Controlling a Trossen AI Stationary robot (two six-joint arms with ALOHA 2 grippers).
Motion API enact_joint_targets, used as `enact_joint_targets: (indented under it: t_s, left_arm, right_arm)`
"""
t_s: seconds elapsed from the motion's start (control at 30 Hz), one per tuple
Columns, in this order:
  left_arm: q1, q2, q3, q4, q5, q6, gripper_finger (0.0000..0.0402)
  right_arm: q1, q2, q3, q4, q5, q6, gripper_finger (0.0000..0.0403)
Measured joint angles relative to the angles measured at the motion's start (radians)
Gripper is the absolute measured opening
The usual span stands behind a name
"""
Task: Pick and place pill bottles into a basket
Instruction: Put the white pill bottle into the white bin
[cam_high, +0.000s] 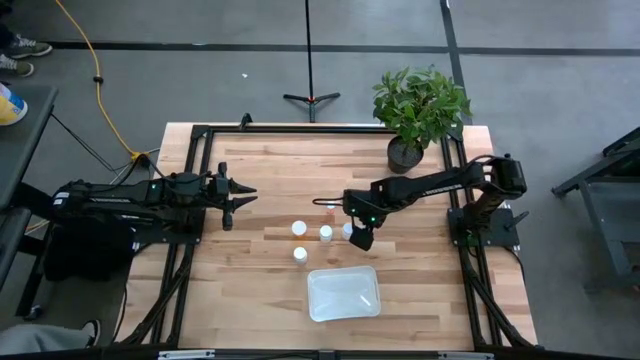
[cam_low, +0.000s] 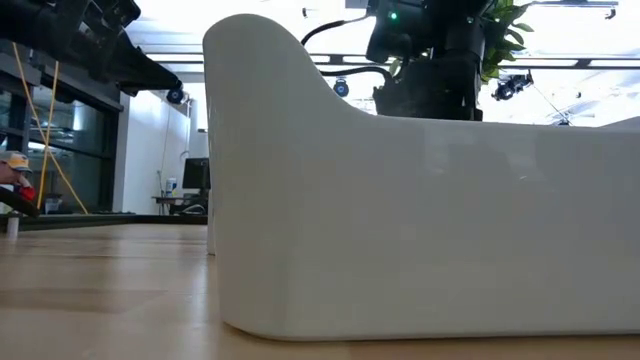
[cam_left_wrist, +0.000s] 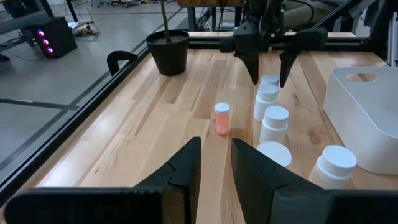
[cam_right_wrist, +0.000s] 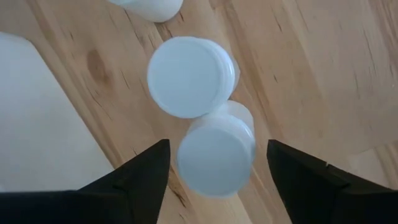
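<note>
Overhead, right gripper (cam_high: 361, 238) spread wide and empty over round white-capped pill bottles (cam_right_wrist: 216, 154), translucent rounded basket (cam_high: 343, 293) nearby, left gripper (cam_high: 245, 194) slightly parted.

Even bright overhead light on the wooden table (cam_high: 260, 170), shadows soft and short under the arms. At table height the white basket (cam_low: 420, 220) fills the view, close and soft-focused, with blown-out ceiling lights and window glare behind it. Above the pill bottles (cam_right_wrist: 214, 152) the caps look washed out and blurred, right gripper fingers (cam_right_wrist: 140, 180) near-black silhouettes.
</note>
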Motion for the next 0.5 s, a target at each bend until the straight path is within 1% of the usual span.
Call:
enact_joint_targets:
  t_s: [0.33,0.37,0.5]
  left_arm:
    - [0.000,0.000,0.000,0.000,0.000,0.000,0.0124]
    - [0.000,0.000,0.000,0.000,0.000,0.000,0.0124]
    - [0.000,0.000,0.000,0.000,0.000,0.000,0.0124]
  right_arm:
    - [0.000,-0.002,0.000,0.001,-0.022,0.000,0.0153]
    - [0.000,-0.002,0.000,0.001,-0.028,0.000,0.0148]
    - [0.002,-0.002,0.000,0.003,-0.032,0.000,0.0147]
